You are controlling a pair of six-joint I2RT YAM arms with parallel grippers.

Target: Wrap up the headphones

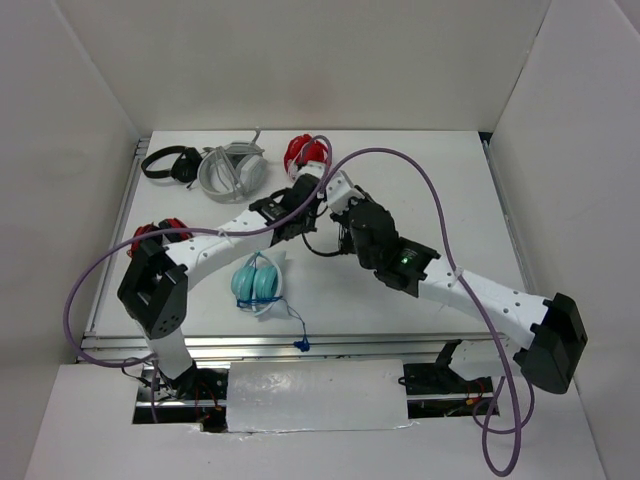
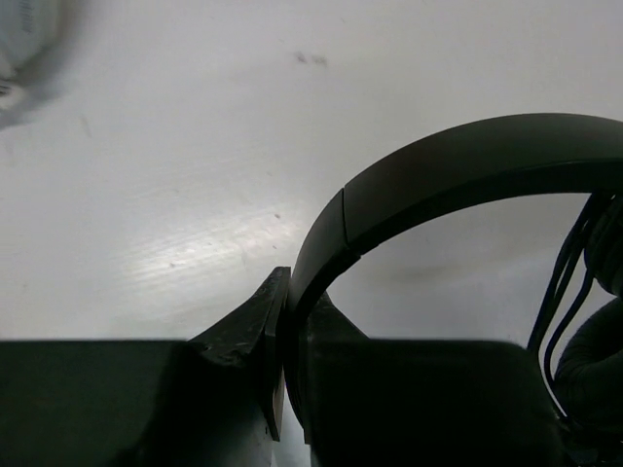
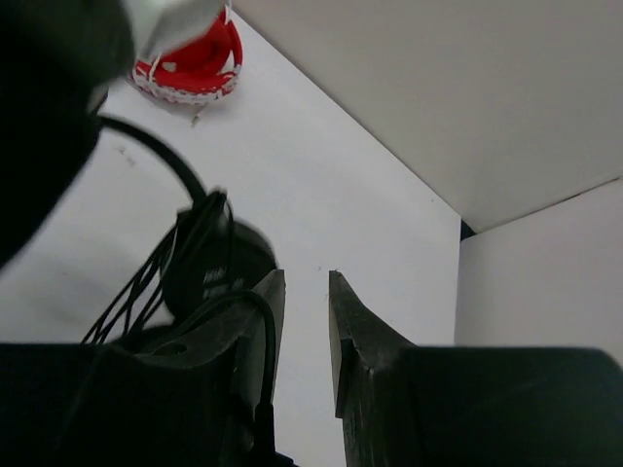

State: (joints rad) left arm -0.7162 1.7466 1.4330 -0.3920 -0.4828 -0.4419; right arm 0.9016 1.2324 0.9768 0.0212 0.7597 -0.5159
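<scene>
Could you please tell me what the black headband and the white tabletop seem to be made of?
The headband looks like plastic: smooth, satin sheen, a seam between two sections. The tabletop may be white laminate or painted board: hard, smooth, with soft glare.

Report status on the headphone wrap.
Left gripper jaws shut on headband of the black headphones. Right gripper jaws apart, cable draped over one finger. Teal headphones nearby, not touching.
</scene>
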